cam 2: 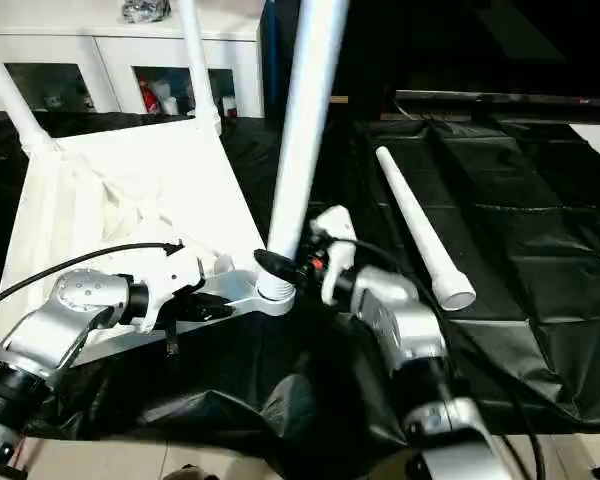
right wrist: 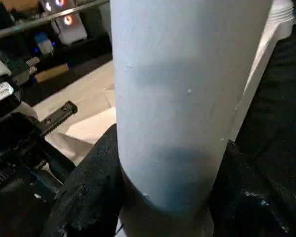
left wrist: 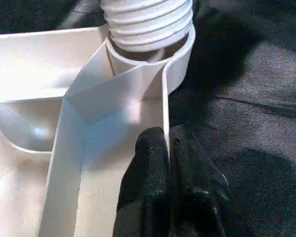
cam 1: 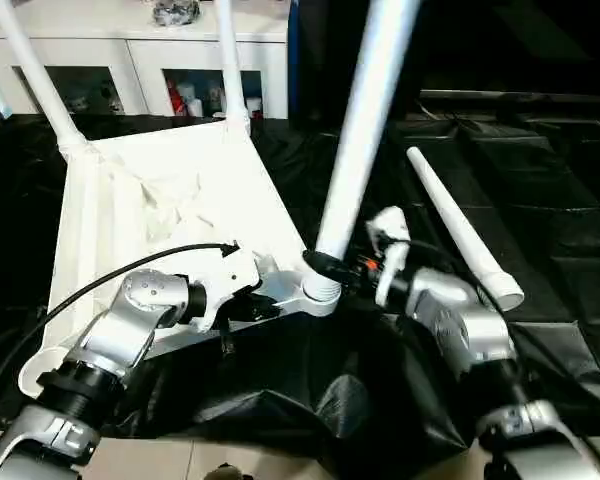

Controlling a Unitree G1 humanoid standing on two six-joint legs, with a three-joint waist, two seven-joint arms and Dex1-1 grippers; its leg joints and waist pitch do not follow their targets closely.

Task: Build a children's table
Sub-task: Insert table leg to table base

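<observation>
Left wrist view: left gripper (left wrist: 166, 148) pinches tabletop (cam 1: 180, 190) rim, steadying it; right gripper (right wrist: 163, 197) clamps leg (cam 1: 365, 120) into corner socket (cam 1: 320, 292).

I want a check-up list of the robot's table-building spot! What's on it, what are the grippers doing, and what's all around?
Surface: black sheeting, creased, covering the work area.
Job's things: white tabletop lying underside up; two legs standing in the far corner sockets; a third leg upright with its threaded end at the near corner socket; a fourth leg lying loose on the sheeting.
Clutter: nothing seen.
Grippers: left gripper shut on the tabletop's rim near that socket; right gripper shut on the third leg near its base.
Cables: black cable arching over the left forearm.
Surroundings: white cabinet with glass doors behind.
</observation>
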